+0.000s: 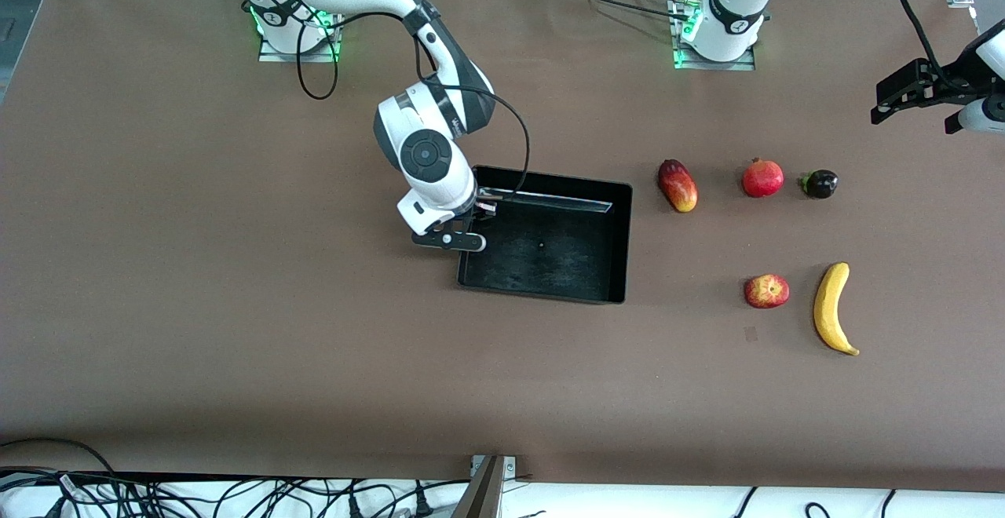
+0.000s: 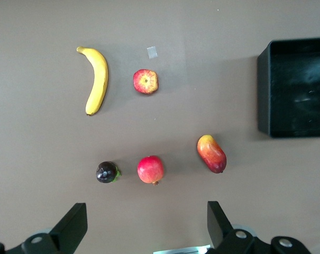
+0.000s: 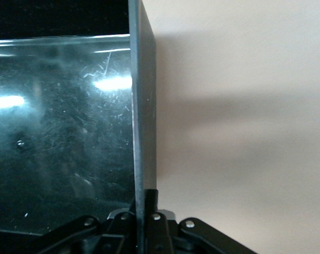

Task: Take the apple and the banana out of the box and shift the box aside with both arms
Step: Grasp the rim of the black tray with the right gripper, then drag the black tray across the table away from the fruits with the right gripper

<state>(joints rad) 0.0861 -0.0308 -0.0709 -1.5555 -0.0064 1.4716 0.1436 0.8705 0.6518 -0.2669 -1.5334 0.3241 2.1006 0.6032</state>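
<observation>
1. Brown covering spreads over the whole worktop (image 1: 235, 306) in front of you, with both arm bases along its farther edge.
2. Your right end effector (image 1: 463, 231) sits at the wall of the black tray (image 1: 620, 243) that faces the right arm's end of the worktop; in the right wrist view that wall (image 3: 144, 132) runs straight into the end effector (image 3: 144, 214), which is clamped on it.
3. Your left end effector (image 2: 146, 225) hangs in the air over the left arm's end of the worktop, fingers (image 2: 72, 225) spread wide apart and holding nothing.
4. You will find the tray near the middle of the worktop, with nothing in it.
5. Your apple (image 1: 766, 291) and banana (image 1: 832, 308) lie side by side on the worktop toward the left arm's end, the banana closer to that end.
6. Farther from the front camera than those two, a row holds a mango (image 1: 677, 185), a pomegranate (image 1: 762, 178) and a small dark fruit (image 1: 820, 184).
</observation>
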